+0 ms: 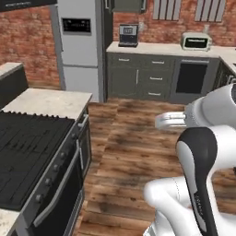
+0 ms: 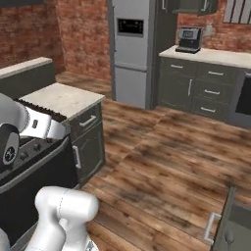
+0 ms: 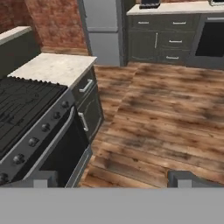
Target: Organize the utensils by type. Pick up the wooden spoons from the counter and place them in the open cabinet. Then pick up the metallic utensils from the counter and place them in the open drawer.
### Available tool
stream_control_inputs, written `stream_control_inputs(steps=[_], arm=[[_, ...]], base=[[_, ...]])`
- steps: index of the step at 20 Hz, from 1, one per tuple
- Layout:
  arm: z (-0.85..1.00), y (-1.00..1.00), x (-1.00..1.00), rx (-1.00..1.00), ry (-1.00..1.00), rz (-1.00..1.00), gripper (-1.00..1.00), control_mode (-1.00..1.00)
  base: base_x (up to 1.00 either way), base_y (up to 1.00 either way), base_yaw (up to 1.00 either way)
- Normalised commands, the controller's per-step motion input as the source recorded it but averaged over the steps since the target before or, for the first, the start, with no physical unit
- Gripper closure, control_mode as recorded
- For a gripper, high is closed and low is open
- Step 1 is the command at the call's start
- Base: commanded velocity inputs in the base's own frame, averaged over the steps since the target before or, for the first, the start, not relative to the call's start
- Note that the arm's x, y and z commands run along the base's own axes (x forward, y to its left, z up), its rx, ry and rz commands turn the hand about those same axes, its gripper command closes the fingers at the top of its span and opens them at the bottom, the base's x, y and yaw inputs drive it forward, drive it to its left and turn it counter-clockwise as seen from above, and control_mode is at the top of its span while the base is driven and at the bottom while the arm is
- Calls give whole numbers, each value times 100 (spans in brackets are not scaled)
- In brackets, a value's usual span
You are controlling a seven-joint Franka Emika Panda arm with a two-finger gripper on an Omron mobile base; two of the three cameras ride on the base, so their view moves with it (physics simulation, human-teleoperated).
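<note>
1. The gripper (image 3: 113,178) stood wide open and held nothing; its two dark fingertips (image 3: 186,178) rose far apart above the wooden floor (image 3: 166,122).
2. The counter (image 1: 50,102) of beige stone lay just beside the black stove (image 1: 27,156), bare where it showed.
3. A far counter (image 1: 156,48) carried a coffee machine (image 1: 128,35) and a toaster oven (image 1: 196,41), beside the grey refrigerator (image 1: 79,46).
4. A utensil could be made out in the open drawer.

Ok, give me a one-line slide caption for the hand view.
Open hand hovers over the wooden floor beside the black stove, facing the fridge and dark grey cabinets.
</note>
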Motion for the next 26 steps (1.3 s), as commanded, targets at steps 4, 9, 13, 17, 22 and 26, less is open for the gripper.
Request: stream_control_inputs(steps=[4,9,13,17,22,26], arm=[[0,0,0,0,0,0,-100,100],[0,0,0,0,0,0,-100,100],[0,0,0,0,0,0,-100,100],[0,0,0,0,0,0,-100,100],[0,0,0,0,0,0,-100,100],[0,0,0,0,0,0,-100,100]], base=[[-23,20,74],[-44,11,78],[-38,27,78],[1,36,67],[28,23,47],[26,40,41]])
